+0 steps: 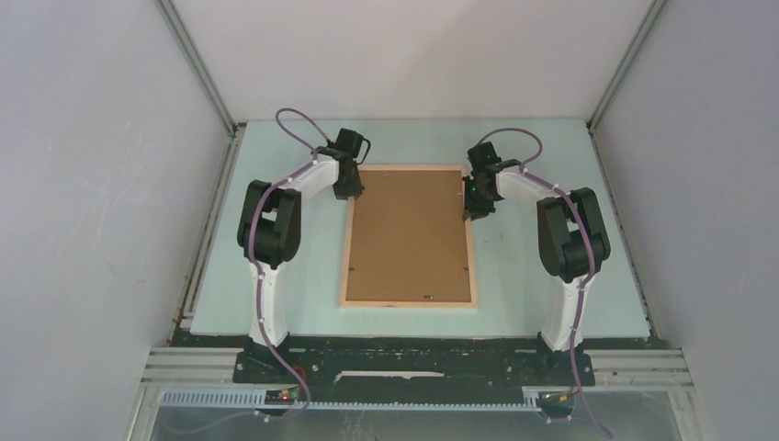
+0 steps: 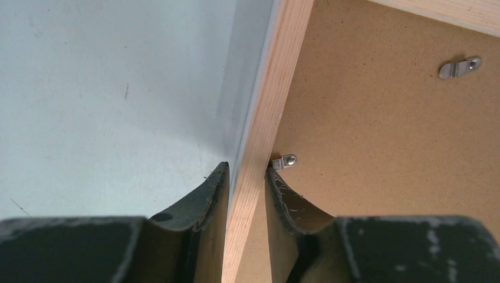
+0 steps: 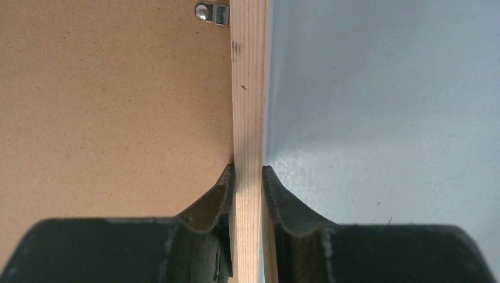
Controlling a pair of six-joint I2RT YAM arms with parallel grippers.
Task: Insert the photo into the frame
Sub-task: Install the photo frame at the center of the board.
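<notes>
Frame point(image 1: 410, 302) lies flat with the photo point(image 1: 409, 234) seated inside, brown back up. 2 long rails, 1 per hand, each running straight ahead between the fingers. Right gripper point(image 3: 246, 171) is clamped on its rail. Left gripper point(image 2: 247, 168) sits narrow astride its rail; firm contact unclear. Neither arm is nearer.

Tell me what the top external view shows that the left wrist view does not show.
Only the top external view: the whole frame lying flat, the left arm, the right arm, and the right gripper at the frame's right rail. Only the left wrist view: a metal clip close up on the board, and the left gripper's fingers, one on each side of the left rail. Both: that wooden rail, the brown board and the pale table.
</notes>
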